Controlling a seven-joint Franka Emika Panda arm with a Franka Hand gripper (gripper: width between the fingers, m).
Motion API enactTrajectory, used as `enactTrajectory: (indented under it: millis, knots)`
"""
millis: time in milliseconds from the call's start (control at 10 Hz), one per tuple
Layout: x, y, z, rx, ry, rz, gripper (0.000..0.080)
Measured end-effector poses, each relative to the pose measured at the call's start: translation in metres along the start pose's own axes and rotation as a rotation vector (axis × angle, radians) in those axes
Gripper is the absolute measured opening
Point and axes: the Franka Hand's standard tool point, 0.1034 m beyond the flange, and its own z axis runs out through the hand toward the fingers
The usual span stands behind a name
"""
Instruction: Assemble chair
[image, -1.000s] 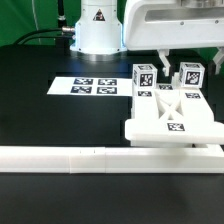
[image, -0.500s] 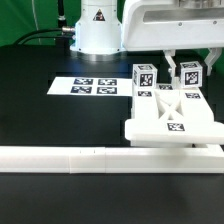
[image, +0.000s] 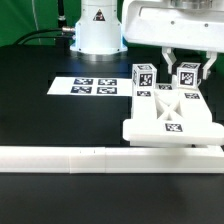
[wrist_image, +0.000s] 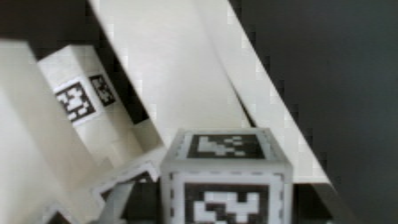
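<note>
White chunky chair pieces carry black-and-white tags.

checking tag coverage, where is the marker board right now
In the exterior view the marker board lies flat on the black table, to the exterior view's left of the white chair parts and behind the long white rail.

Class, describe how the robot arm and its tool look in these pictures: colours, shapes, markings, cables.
The arm is glossy white with rounded, bulky housings. Its base is a white dome bearing a small dark emblem; dark cables trail behind it. The tool ends in two slim fingers beneath the white body.
</note>
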Motion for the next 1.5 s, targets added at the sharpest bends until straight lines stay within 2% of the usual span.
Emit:
enactTrajectory:
  millis: [700,800,1000,1100,1200,1300,1400,1500]
  knots:
    - [-0.0028,-0.0025,0.0009,0.014,0.005,0.435,0.0284]
    - [-0.0034,-0.0035,0.0012,0.020,-0.003,0.504,0.0284]
    - [-0.0013,-0.0065,0.0007,0.052,-0.010,0.609,0.0284]
    - [-0.0018,-0.0067,0.0013,0.051,-0.011,0.609,0.0384]
    - [-0.0019,-0.0066,0.0018,0.050,-0.011,0.590,0.0384]
    - [-0.0020,-0.0065,0.0023,0.050,-0.010,0.572,0.0523]
    - [-0.0020,-0.0065,0.0025,0.049,-0.010,0.562,0.0609]
    - [-0.0020,-0.0063,0.0028,0.048,-0.008,0.486,0.0609]
